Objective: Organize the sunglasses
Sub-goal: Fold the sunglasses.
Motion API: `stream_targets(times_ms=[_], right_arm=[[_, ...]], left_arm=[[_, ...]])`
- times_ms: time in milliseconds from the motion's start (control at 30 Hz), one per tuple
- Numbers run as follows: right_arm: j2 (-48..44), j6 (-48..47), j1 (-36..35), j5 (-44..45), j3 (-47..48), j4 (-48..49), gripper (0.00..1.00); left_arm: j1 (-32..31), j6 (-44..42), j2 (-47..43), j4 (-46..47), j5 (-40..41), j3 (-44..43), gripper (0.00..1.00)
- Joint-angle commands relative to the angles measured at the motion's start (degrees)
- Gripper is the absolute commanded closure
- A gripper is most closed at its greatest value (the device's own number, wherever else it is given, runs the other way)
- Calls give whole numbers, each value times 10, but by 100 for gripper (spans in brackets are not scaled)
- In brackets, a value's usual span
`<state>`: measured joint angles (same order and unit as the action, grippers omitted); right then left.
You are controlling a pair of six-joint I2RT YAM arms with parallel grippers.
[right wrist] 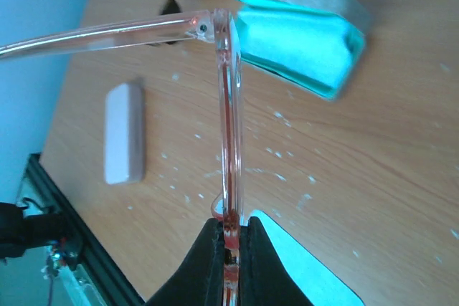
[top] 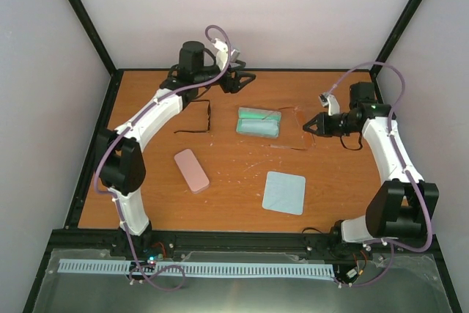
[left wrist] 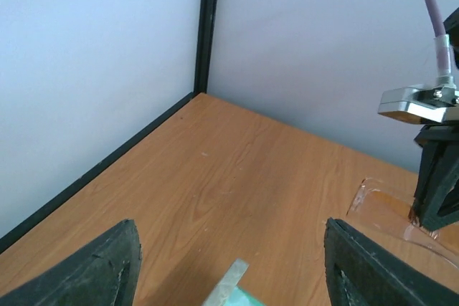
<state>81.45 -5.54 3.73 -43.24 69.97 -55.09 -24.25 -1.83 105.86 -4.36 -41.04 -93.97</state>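
My right gripper [right wrist: 231, 238] pinches the reddish sunglasses [right wrist: 228, 105] by one thin edge, so they may twist loose; my left gripper [left wrist: 231, 228] hangs spread

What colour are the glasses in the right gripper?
Translucent reddish-pink sunglasses, clearest in the right wrist view.

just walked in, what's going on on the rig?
The right gripper is shut on the reddish clear sunglasses, holding them next to the open teal-lined case. The left gripper is open and empty near the table's far edge. The black sunglasses lie on the table on the case's other side. A closed pink case and a pale blue cloth lie nearer the arm bases.
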Motion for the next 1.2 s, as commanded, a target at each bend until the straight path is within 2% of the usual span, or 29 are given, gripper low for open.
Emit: stream_targets(times_ms=[0,367,700,867,933,1000,1167], right_arm=[[-18,22,-32,-92,1,63,97],[0,83,-100,-125,8,159,97],[5,160,-128,-212,36,252,97],[4,178,-132,-228,36,275,97],[6,175,-132,-208,36,264,97],[12,174,-132,-146,37,241,97],[47,162,-130,-55,35,197,97]], left_arm=[[-31,45,7,26,-22,-22,30],[-113,55,19,53,-15,5,30],[-127,65,31,78,-12,35,30],[-128,40,33,81,14,68,30],[-126,24,31,76,38,72,30],[-117,17,29,66,59,59,28],[-66,20,23,45,81,5,23]])
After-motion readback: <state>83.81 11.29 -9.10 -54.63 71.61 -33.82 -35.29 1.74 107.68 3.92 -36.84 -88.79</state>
